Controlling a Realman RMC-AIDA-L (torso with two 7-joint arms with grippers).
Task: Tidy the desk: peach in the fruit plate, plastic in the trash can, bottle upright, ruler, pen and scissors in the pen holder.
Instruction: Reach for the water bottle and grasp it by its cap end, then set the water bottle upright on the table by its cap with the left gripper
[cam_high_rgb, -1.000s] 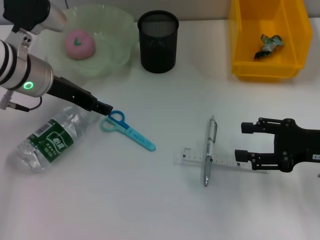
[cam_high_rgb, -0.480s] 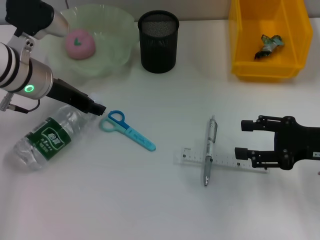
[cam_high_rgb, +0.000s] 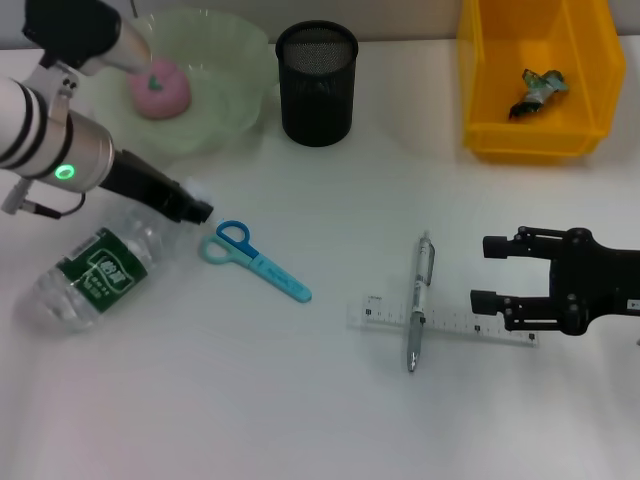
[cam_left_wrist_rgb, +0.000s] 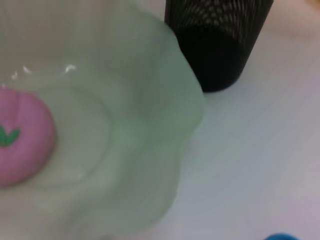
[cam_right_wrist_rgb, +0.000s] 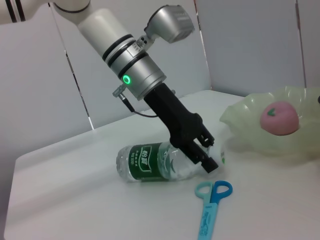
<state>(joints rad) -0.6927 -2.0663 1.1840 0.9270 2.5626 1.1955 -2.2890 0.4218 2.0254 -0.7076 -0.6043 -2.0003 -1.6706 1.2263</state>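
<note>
Nearest you on the white worktop (cam_high_rgb: 300, 420), the clear ruler (cam_high_rgb: 445, 321) lies flat with the silver pen (cam_high_rgb: 418, 302) across it, both just beside the right gripper (cam_high_rgb: 483, 272). Its black fingers (cam_high_rgb: 497, 246) stand apart, pointing at the ruler's end, holding nothing; the lower finger tip is well above the ruler's edge, not touching it.

Left of centre you have the blue scissors (cam_high_rgb: 255, 260), lying flat, handles toward the left gripper (cam_high_rgb: 200, 211). The plastic bottle (cam_high_rgb: 95, 275) with green label is on its side, cap end under that gripper. In the right wrist view the left gripper (cam_right_wrist_rgb: 209, 165) comes down steeply at the bottle (cam_right_wrist_rgb: 165, 161) near the neck, scissors (cam_right_wrist_rgb: 211, 206) just in front. Its fingers are closed on the neck.

Farther back, the pink peach (cam_high_rgb: 160, 90) sits in the pale green fruit plate (cam_high_rgb: 230, 95), partly hidden by the left arm; the left wrist view shows the peach (cam_left_wrist_rgb: 22, 142) inside the plate (cam_left_wrist_rgb: 150, 150) with the holder (cam_left_wrist_rgb: 215, 40) just beyond. The black mesh pen holder (cam_high_rgb: 316, 83) stands upright beside the plate. At the far right is the yellow trash can (cam_high_rgb: 535, 130) with crumpled plastic (cam_high_rgb: 535, 90) inside.
</note>
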